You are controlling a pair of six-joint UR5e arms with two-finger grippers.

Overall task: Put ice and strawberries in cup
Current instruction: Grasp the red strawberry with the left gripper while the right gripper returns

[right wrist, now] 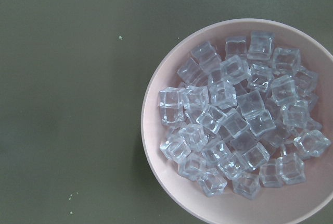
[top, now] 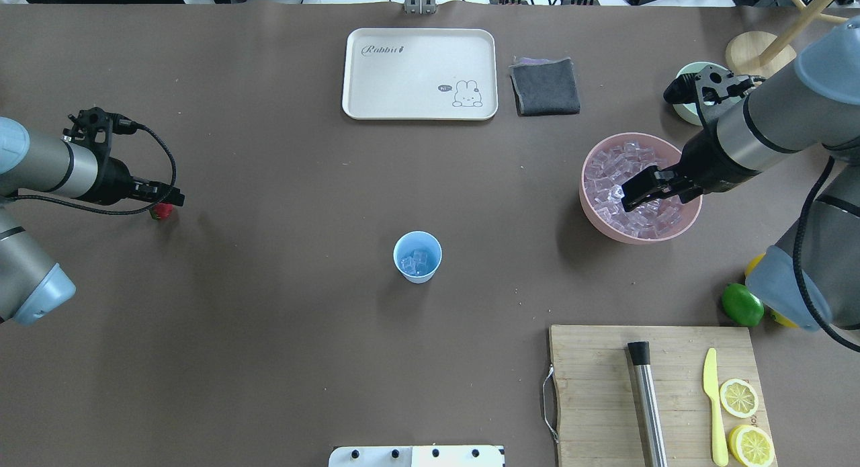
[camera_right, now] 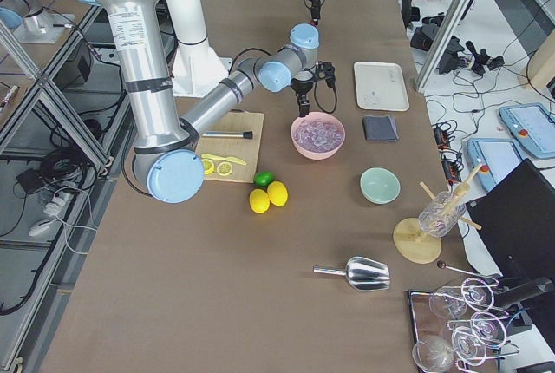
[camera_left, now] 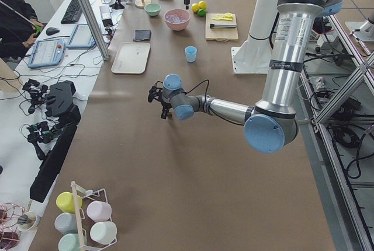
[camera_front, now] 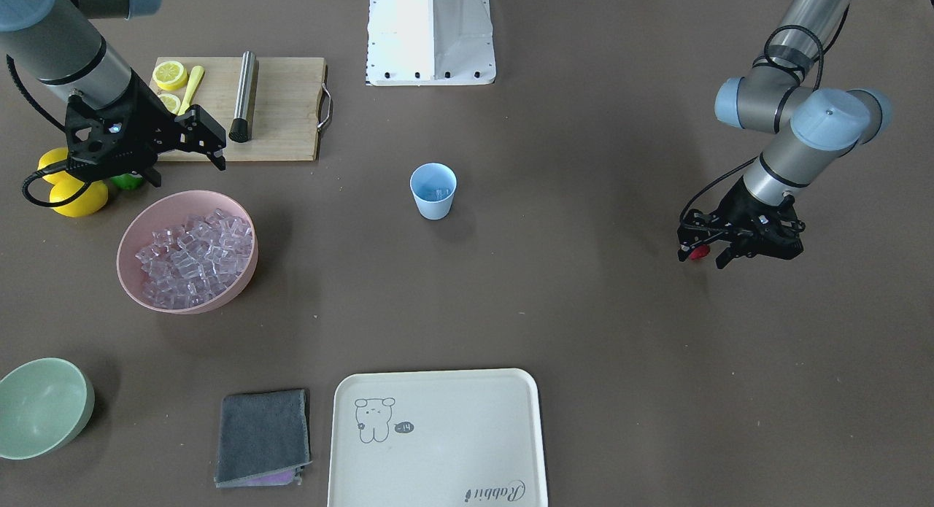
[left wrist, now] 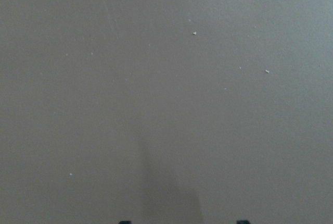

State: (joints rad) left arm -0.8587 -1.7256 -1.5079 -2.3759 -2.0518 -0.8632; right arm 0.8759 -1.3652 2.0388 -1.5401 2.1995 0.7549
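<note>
The light blue cup point(camera_front: 433, 190) point(top: 417, 255) stands upright mid-table with a few ice cubes point(top: 415, 262) inside. More ice point(camera_front: 195, 255) point(right wrist: 239, 125) fills the pink bowl point(camera_front: 120, 255) point(top: 638, 237). My right gripper point(camera_front: 215, 146) point(top: 635, 193) hangs open above that bowl, holding nothing. Far on my left side, my left gripper point(camera_front: 702, 255) point(top: 168, 205) is low over the table, its fingers still closing around the small red strawberry point(camera_front: 699, 252) point(top: 160, 212). The left wrist view shows only bare table and two fingertip ends at its bottom edge.
A wooden cutting board point(camera_front: 281, 128) with lemon slices, a yellow knife and a metal rod lies by my right arm, whole lemons point(camera_front: 76, 197) beside it. At the far edge are a cream tray point(camera_front: 438, 449), a grey cloth point(camera_front: 263, 438) and a pale green bowl point(camera_front: 44, 408).
</note>
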